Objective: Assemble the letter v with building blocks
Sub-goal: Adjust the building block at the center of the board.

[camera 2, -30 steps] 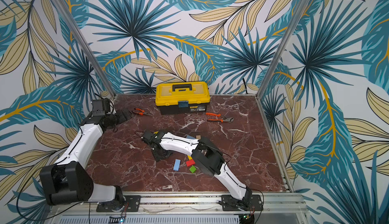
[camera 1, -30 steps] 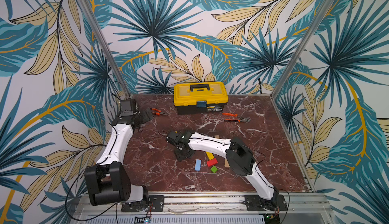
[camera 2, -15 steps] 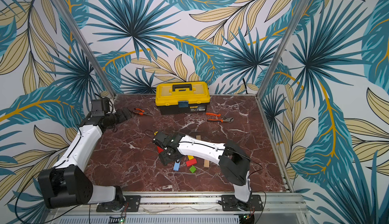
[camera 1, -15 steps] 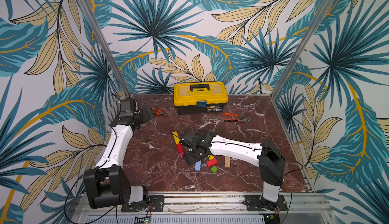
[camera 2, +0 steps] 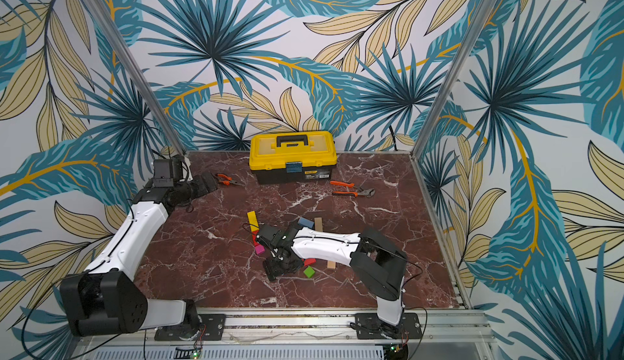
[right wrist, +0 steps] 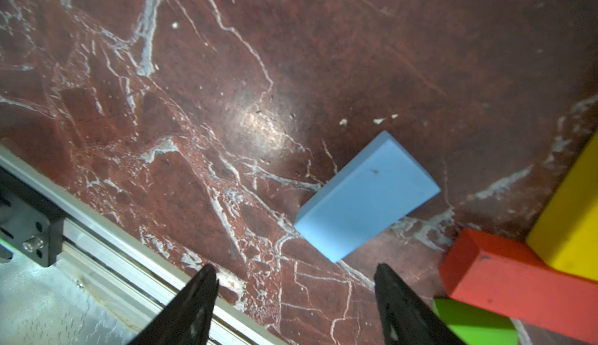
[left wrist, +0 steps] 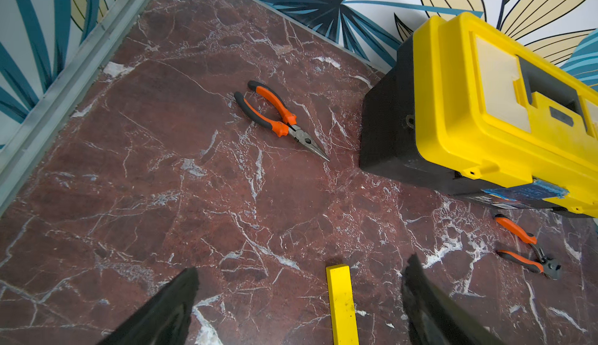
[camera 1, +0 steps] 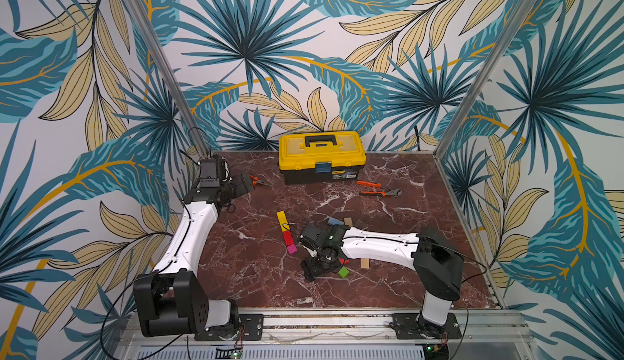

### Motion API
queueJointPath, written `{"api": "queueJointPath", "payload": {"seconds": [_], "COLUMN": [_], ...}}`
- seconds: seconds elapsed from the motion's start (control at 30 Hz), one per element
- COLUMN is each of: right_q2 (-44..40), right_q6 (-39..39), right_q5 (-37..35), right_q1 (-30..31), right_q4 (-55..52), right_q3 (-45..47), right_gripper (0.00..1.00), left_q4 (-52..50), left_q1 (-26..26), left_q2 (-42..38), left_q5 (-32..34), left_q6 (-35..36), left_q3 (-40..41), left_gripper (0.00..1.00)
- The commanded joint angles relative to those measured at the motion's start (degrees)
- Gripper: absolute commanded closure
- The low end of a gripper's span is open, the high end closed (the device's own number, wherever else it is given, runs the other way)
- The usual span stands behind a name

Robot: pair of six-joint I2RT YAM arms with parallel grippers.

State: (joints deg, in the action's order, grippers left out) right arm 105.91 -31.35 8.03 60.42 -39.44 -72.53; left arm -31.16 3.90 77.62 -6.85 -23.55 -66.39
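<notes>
Gaping empty: left gripper (left wrist: pixel 301 266), right gripper (right wrist: pixel 295 268); toolbox (camera 1: pixel 322 157) closed, contents hidden.

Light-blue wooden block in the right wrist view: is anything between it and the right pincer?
Nothing visible. The right pincer stands open with only bare marble table between its tips and the light-blue wooden block. The red wooden block, yellow wooden bar and green wooden cube lie off to one side.

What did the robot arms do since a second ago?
The right gripper pulled back from the magenta cube toward the front. This uncovered the yellow-red-magenta row. The gripper is now open and empty near a light-blue block. The left gripper, open, moved slightly to the right, and the toolbox stayed put.
</notes>
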Motion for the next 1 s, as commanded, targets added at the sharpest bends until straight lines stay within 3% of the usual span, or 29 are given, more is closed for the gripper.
{"api": "queueJointPath", "payload": {"seconds": [0.0,0.97], "right_q2": [-0.6,3.4], "right_q6": [-0.9,-2.1], "right_q5": [2.3,2.7], "right_q1": [0.3,0.2], "right_q4": [1.8,0.4], "right_q3": [1.1,1.2], "right_gripper": [0.22,0.22], "left_q4": [0.4,0.3], "left_q1": [-0.5,-1.2], "left_q2": [-1.7,2.9], "left_q5": [0.7,-0.6], "left_q6": [0.9,1.7], "left_q3": [-1.7,-3.5], "left_gripper": [0.01,0.01]}}
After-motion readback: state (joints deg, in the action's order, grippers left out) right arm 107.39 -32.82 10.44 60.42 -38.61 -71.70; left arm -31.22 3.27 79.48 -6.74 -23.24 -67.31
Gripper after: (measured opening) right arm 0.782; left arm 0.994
